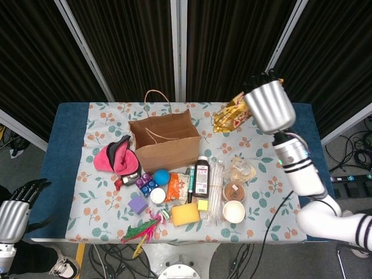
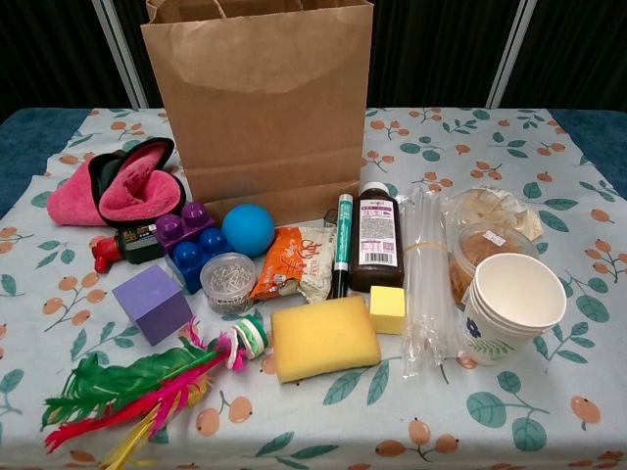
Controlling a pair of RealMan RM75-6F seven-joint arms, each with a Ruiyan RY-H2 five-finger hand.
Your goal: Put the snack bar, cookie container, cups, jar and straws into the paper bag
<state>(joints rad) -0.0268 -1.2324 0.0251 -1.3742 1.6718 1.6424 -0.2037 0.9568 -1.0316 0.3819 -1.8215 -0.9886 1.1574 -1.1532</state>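
My right hand (image 1: 268, 107) is raised high above the table's back right and holds the gold-wrapped snack bar (image 1: 230, 114), which hangs to the right of the open paper bag (image 1: 164, 141). The bag (image 2: 259, 98) stands upright at the back centre. On the table lie the straws (image 1: 217, 181) (image 2: 424, 279), the stacked paper cups (image 1: 233, 211) (image 2: 512, 304), the clear-lidded jar (image 1: 235, 190) (image 2: 479, 251) and the clear cookie container (image 1: 242, 169) (image 2: 485, 210). My left hand (image 1: 14, 207) hangs off the table's left front corner, fingers apart, holding nothing.
In front of the bag lie a brown bottle (image 2: 377, 241), green marker (image 2: 343, 245), blue ball (image 2: 248, 229), orange packet (image 2: 290, 262), yellow sponge (image 2: 323, 337), purple blocks (image 2: 151, 302), feathers (image 2: 127, 390) and a pink cloth (image 2: 120, 186).
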